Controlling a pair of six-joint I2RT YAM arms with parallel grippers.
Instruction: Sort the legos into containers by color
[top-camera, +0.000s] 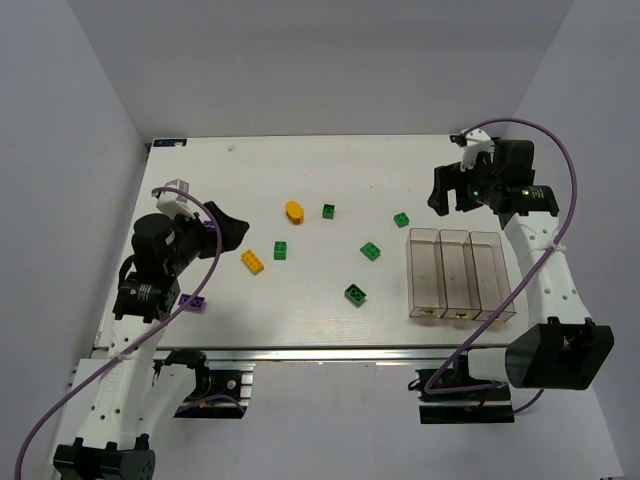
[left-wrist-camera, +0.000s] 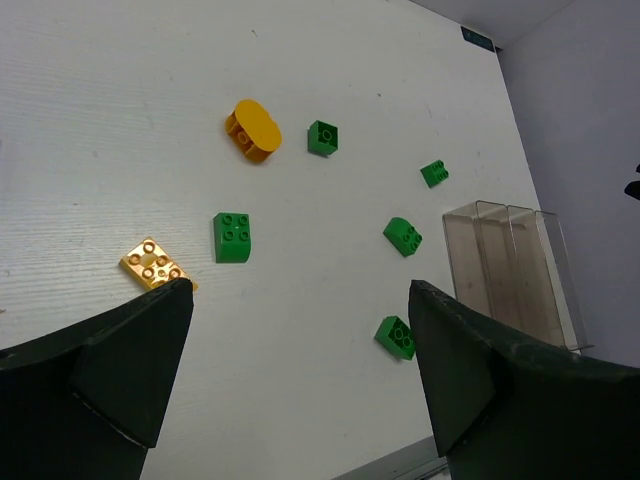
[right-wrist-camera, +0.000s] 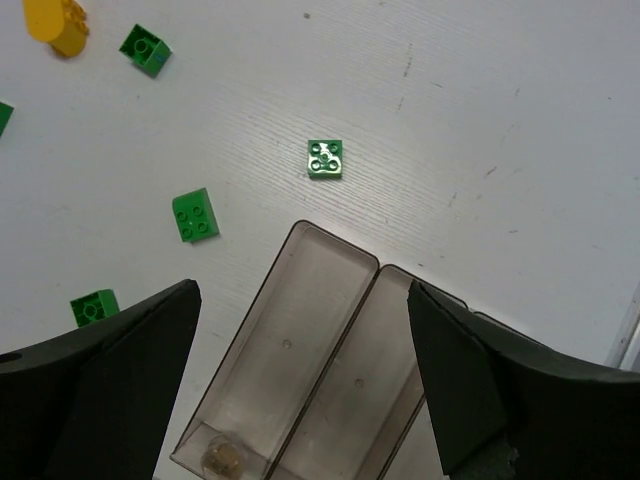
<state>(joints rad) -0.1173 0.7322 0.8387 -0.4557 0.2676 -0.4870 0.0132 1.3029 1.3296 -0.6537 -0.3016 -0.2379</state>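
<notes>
Several green legos lie mid-table, among them one (top-camera: 355, 293) nearest the front and one (top-camera: 401, 219) close to the bins. A rounded orange lego (top-camera: 293, 211) and a yellow lego (top-camera: 253, 261) lie to the left. A flat purple lego (top-camera: 193, 300) lies by the left arm. The three clear containers (top-camera: 460, 273) stand in a row at the right and hold no legos. My left gripper (top-camera: 235, 232) is open and empty, above the table near the yellow lego (left-wrist-camera: 155, 265). My right gripper (top-camera: 447, 195) is open and empty, above the bins' far end (right-wrist-camera: 330, 240).
A second bit of purple (top-camera: 209, 224) peeks out beside the left wrist. The table's front rail (top-camera: 330, 352) runs along the near edge. White walls close in the sides and back. The right arm's purple cable (top-camera: 570, 170) loops above the far right corner.
</notes>
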